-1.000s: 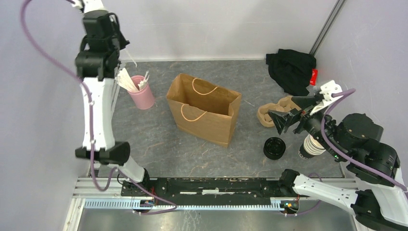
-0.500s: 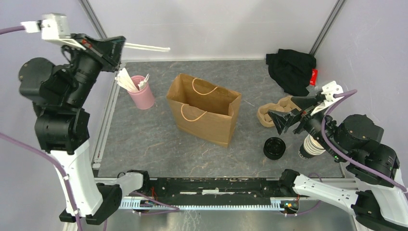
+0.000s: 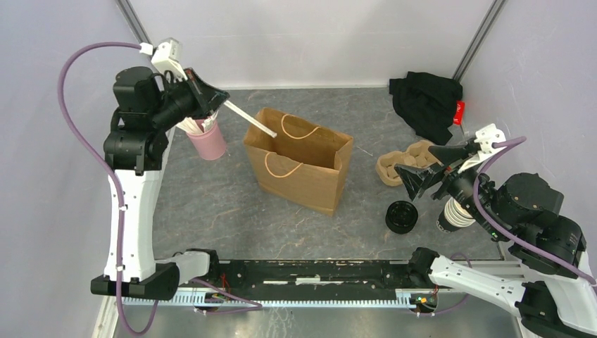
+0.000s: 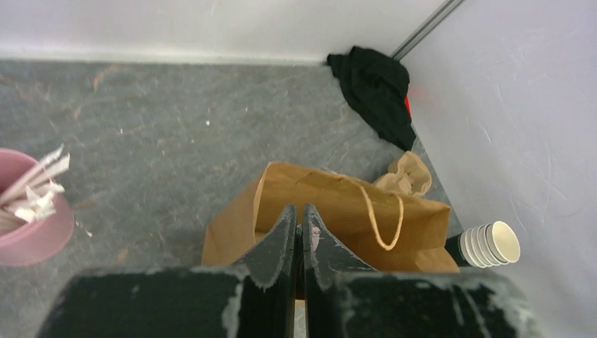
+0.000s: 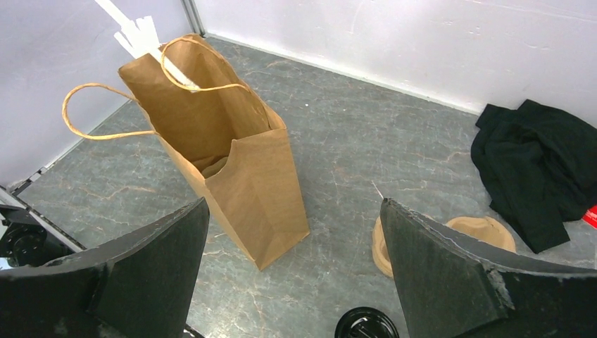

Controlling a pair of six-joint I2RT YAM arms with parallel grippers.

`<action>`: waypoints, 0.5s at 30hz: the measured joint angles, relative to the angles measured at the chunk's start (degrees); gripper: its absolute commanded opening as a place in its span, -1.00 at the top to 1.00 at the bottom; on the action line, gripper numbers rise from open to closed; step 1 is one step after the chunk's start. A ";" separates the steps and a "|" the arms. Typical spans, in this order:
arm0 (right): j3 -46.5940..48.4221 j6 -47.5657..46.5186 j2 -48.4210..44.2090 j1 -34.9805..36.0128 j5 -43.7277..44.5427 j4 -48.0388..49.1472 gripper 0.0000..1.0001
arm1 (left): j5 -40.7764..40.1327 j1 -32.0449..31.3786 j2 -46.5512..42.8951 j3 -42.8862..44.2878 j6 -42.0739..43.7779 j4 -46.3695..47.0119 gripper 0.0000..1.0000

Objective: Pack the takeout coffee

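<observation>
The takeout coffee is hidden or out of view. A brown paper bag (image 3: pixel 303 176) (image 5: pixel 260 176) stands open mid-table. My left gripper (image 3: pixel 220 97) (image 4: pixel 298 210) hangs high to the left of the bag, shut on a long white paper-wrapped straw (image 3: pixel 252 121) (image 5: pixel 141 35). The straw slants down, and its far end sits at the bag's mouth. In the left wrist view the bag (image 4: pixel 331 204) lies right under the closed fingers. My right gripper (image 3: pixel 417 160) (image 5: pixel 294 204) hovers wide open to the right of the bag, holding nothing.
A pink cup (image 3: pixel 209 141) (image 4: pixel 32 225) of wrapped straws stands left of the bag. At right are a squat stack of black lids (image 3: pixel 402 216) (image 5: pixel 367 327), stacked lidless cups (image 3: pixel 454 215) (image 4: pixel 493 243), a cardboard carrier (image 3: pixel 398 163) (image 5: pixel 486 229) and a black cloth (image 3: pixel 426 102) (image 5: pixel 542 169).
The left arm swung from high at the left wall down and rightward, bringing the straw's end to the bag's mouth. The right gripper shifted only slightly and stays open.
</observation>
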 measured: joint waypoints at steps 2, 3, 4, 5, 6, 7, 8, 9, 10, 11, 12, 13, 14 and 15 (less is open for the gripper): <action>-0.02 0.35 -0.04 0.00 0.66 -0.26 -0.96 | -0.20 0.00 -0.42 -2.58 -0.55 0.13 0.54; -0.02 0.55 -0.04 0.00 1.27 -0.44 -0.96 | -0.24 0.00 -0.48 -3.82 -0.85 0.13 0.36; -0.02 0.76 -0.04 0.00 1.81 -0.66 -0.96 | -0.15 0.00 -0.44 -4.87 -1.03 0.15 0.14; -0.02 0.87 -0.04 0.00 2.29 -0.83 -0.96 | 0.07 0.00 -0.31 -5.64 -1.53 0.17 -0.08; -0.02 1.03 0.00 0.00 2.97 -0.98 -0.96 | 0.79 0.00 -0.13 -6.38 -2.14 0.15 -0.21; -0.02 1.27 0.02 0.00 3.56 -1.14 -0.96 | 1.60 0.00 0.13 -7.02 -2.67 0.15 -0.33; -0.02 1.51 0.11 0.00 4.37 -1.29 -0.96 | 2.62 0.00 0.44 -7.30 -3.32 0.11 -0.46; -0.02 1.75 0.20 0.00 5.01 -1.36 -0.96 | 3.52 0.00 0.72 -7.39 -3.69 0.11 -0.60; -0.02 1.95 0.28 0.00 5.62 -1.42 -0.96 | 4.26 0.00 0.90 -7.39 -3.85 0.15 -0.69; -0.02 2.10 0.44 0.00 6.32 -1.49 -0.96 | 4.94 0.00 0.98 -7.39 -3.93 0.13 -0.74; -0.02 2.16 0.57 0.00 6.80 -1.51 -0.96 | 5.29 0.00 0.90 -7.39 -4.00 0.15 -0.77; -0.04 2.16 0.72 0.00 7.13 -1.49 -0.96 | 5.27 0.00 0.72 -7.28 -4.00 0.07 -0.78; -0.04 2.14 0.85 0.00 7.45 -1.49 -0.96 | 4.98 0.00 0.50 -6.86 -4.00 -0.17 -0.78; -0.04 2.12 1.03 0.00 7.98 -1.49 -0.96 | 4.22 0.00 0.39 -6.10 -4.00 -0.57 -0.79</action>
